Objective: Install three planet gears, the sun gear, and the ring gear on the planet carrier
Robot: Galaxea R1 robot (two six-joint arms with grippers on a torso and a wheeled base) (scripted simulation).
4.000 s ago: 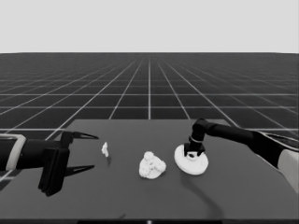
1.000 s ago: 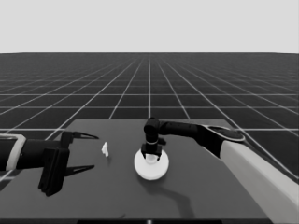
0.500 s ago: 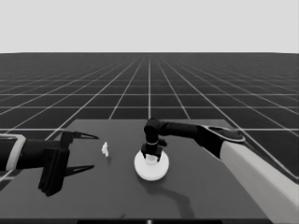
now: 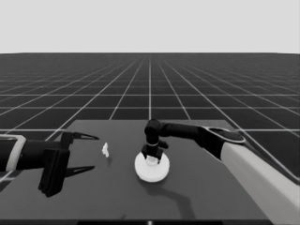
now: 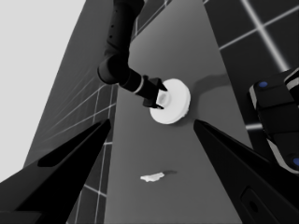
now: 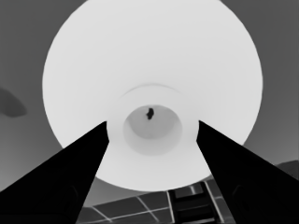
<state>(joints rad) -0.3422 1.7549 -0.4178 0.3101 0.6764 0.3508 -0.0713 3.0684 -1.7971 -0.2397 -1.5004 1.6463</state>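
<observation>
The larger round part, the ring gear, lies flat at the table's middle with its raised hub up. My right gripper stands over it, pointing down. Its fingers are open, one on each side of the hub and close against it. The planet carrier, the planet gears and the sun gear are hidden, with none showing around the ring gear. My left gripper waits open over the table's left end with nothing between its fingers.
A thin white piece lies between the left gripper and the ring gear. Dark machinery with blue lights shows at the edge of the left wrist view. The right arm's pale part crosses the table's right side.
Since four seconds ago the right gripper has brought the ring gear from the table's right onto the white cluster at the middle, covering it. Over the last second the ring gear and the gripper have moved only slightly, downward.
</observation>
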